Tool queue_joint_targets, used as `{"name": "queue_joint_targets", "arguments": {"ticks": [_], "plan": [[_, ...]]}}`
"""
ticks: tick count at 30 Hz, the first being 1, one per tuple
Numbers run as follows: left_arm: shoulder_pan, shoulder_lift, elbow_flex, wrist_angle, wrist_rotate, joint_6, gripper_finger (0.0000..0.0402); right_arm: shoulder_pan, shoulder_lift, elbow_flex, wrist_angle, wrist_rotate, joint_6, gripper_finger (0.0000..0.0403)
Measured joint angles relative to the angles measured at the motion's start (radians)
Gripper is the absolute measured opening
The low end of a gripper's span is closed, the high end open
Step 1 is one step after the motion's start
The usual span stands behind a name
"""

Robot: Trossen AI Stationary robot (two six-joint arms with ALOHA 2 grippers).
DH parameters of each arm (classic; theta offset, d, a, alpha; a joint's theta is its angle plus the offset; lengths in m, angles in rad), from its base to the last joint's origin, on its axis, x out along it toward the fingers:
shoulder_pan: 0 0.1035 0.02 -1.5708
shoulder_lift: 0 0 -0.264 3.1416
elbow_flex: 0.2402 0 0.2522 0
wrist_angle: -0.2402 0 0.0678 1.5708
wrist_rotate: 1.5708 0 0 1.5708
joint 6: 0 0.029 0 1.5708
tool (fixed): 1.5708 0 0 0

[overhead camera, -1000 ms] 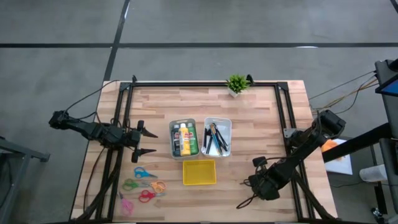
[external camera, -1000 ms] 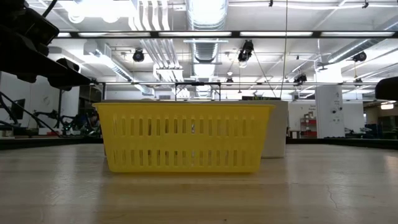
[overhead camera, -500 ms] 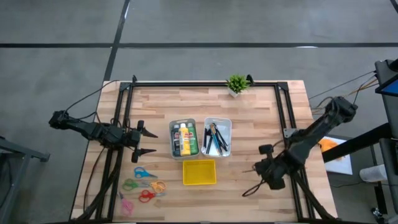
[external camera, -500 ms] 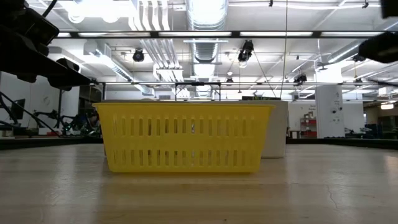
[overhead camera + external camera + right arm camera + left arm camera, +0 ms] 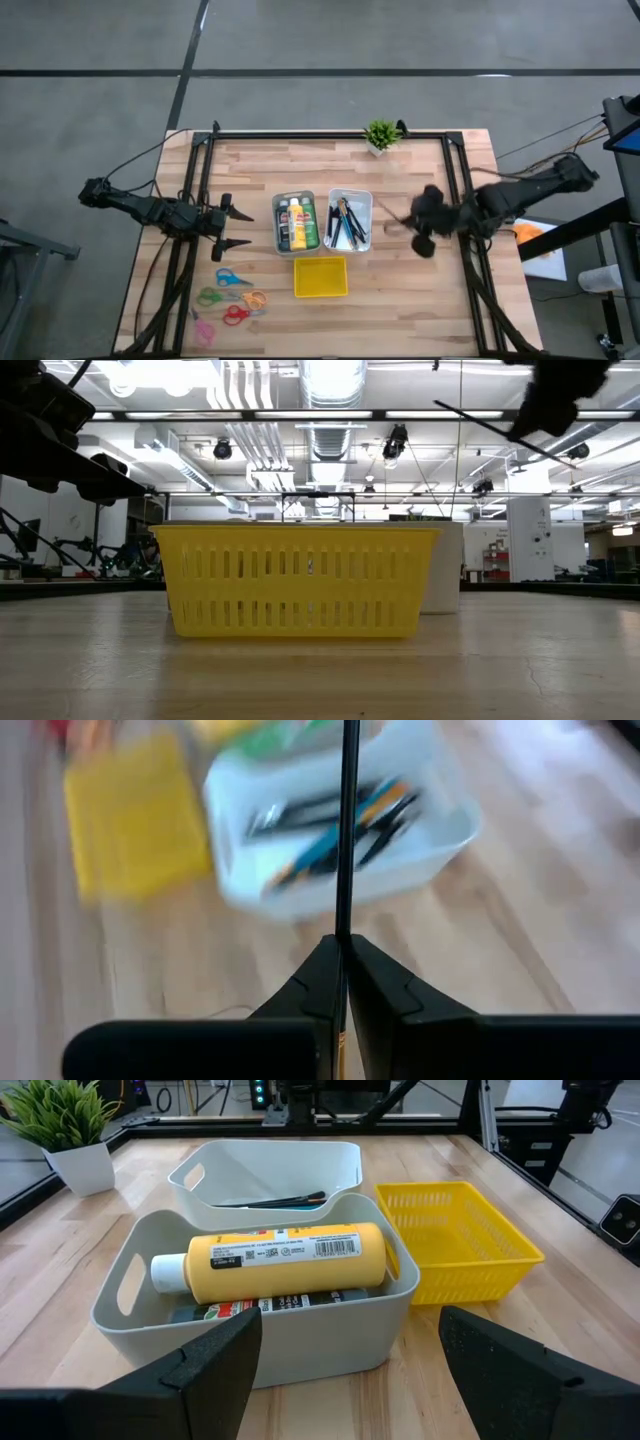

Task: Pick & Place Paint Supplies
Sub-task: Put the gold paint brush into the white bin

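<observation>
Yellow was the colour of your empty basket [image 5: 320,277], which sat on the wooden table [image 5: 420,310] just in front of two pale bins set side by side. Your grey bin [image 5: 150,1305] held the paint bottles lying down: in the high view the dark bottle [image 5: 284,224], the yellow bottle [image 5: 298,224] and the green bottle [image 5: 311,225] lay next to one another, and in the left wrist view the yellow one rested on top with its white cap toward the bin's handle hole. Your white bin [image 5: 364,205] beside it held the brushes and pencils [image 5: 346,222], a loose bunch of dark handles with some blue and orange among them. Your right gripper [image 5: 412,222] hung above the table just to the right of the white bin, its fingers [image 5: 380,982] pressed together on a thin dark brush [image 5: 346,830] that stuck straight out past the fingertips toward that bin; in the low view the same brush [image 5: 480,422] showed high up as a slanted dark line. Your left gripper [image 5: 238,227] waited at the table's left edge, well apart from the grey bin, with its fingers [image 5: 205,1365] spread wide and nothing between them. A small potted plant [image 5: 380,135] stood at the far edge of your table, and several scissors [image 5: 232,297] lay near the front left.
</observation>
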Motion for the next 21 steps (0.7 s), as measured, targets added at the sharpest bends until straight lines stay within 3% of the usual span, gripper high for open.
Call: {"name": "queue_joint_targets", "arguments": {"ticks": [5, 11, 21], "plan": [[0.000, 0.000, 0.000, 0.000, 0.000, 0.000, 0.0306, -0.188, -0.020, 0.001, 0.112, -0.040, 0.078, 0.0012], [0.000, 0.000, 0.000, 0.000, 0.000, 0.000, 0.0306, -0.365, 0.043, 0.009, 0.217, -0.142, 0.189, 0.0012], [0.000, 0.000, 0.000, 0.000, 0.000, 0.000, 0.0306, -0.495, 0.253, 0.010, 0.378, -0.283, 0.284, 0.0012]]}}
